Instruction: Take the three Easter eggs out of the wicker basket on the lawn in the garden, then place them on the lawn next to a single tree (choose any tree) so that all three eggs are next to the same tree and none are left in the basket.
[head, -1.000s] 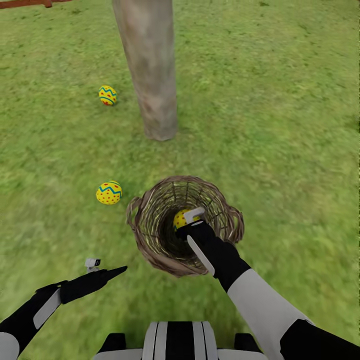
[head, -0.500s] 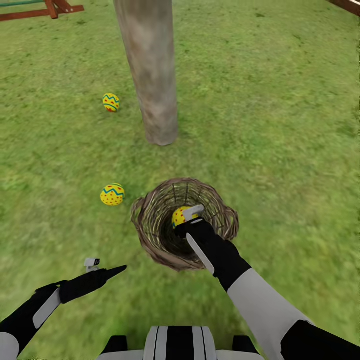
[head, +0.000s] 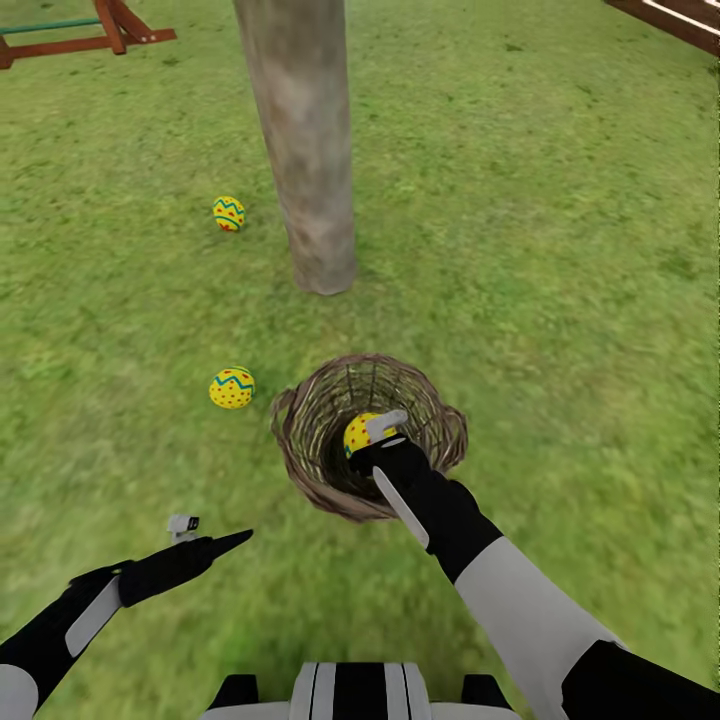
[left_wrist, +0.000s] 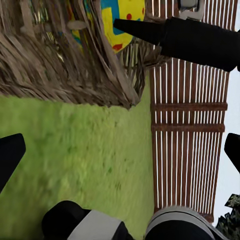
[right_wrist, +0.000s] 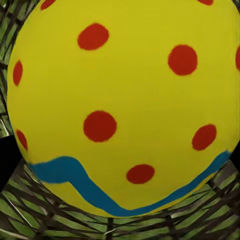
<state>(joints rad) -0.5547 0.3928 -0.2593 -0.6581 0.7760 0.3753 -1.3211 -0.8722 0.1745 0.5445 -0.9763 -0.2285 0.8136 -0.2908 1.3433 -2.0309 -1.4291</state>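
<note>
The wicker basket (head: 440, 445) stands on the lawn (head: 560, 250) just in front of the tree (head: 305, 150). My right gripper (head: 372, 432) reaches into it and is shut on a yellow Easter egg (head: 356, 436) with red dots, near rim height. The right wrist view shows that egg (right_wrist: 125, 100) close up, with basket weave (right_wrist: 60, 220) behind it. Two more Easter eggs lie on the grass: one left of the trunk (head: 229, 213), one left of the basket (head: 231, 388). My left gripper (head: 213, 533) hangs open above the grass, left of the basket (left_wrist: 65, 60).
A red wooden frame (head: 110, 25) stands at the far left of the lawn and a wooden structure (head: 680, 20) at the far right. The left wrist view catches a slatted wooden fence (left_wrist: 190, 115) beyond the basket. Open grass lies right of the tree.
The camera has risen, so the lawn, tree and basket look smaller and farther. The right gripper with the egg has come up relative to the basket. The left arm keeps its pose.
</note>
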